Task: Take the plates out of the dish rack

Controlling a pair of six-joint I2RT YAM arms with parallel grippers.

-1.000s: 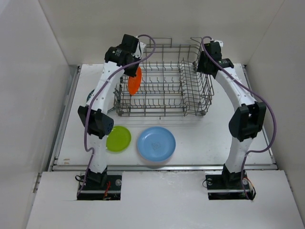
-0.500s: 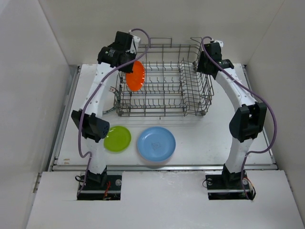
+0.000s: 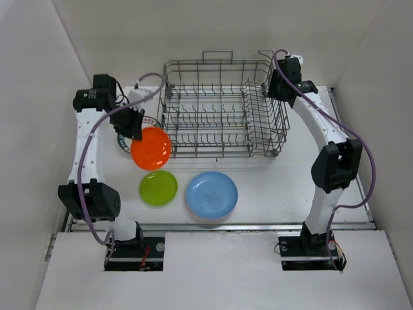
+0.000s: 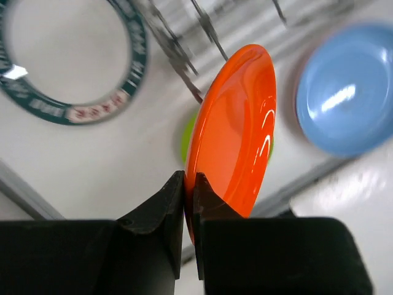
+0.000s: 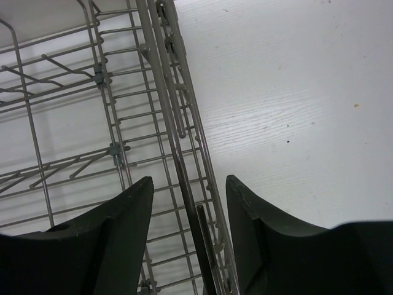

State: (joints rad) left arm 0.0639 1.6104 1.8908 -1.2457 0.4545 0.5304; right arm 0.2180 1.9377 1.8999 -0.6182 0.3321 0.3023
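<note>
The orange plate (image 3: 151, 148) (image 4: 236, 129) was out of the dish rack (image 3: 222, 110) and off the table (image 3: 290, 187), pinched by its rim in the left claw (image 3: 133, 123) (image 4: 189, 181), whose two fingers were clenched tight on the edge. In the left wrist view the plate stood up edgewise out of the fingers. Beyond it from that claw lay the green plate (image 3: 159, 188) (image 4: 187, 138), mostly hidden behind the orange one, and off to one side the light blue plate (image 3: 211, 194) (image 4: 347, 86), both flat on the table. On the claw's other side lay a white plate with a teal rim pattern (image 3: 121, 143) (image 4: 67, 55), also flat on the table, beside the rack's left end. No plates showed between the rack's tines in the overhead view. The right claw (image 3: 276, 87) (image 5: 189, 184) hung at the rack's far right corner with its fingers spread, one on each side of the wire side wall (image 5: 178, 123), with a gap visible between each finger and the wire.
</note>
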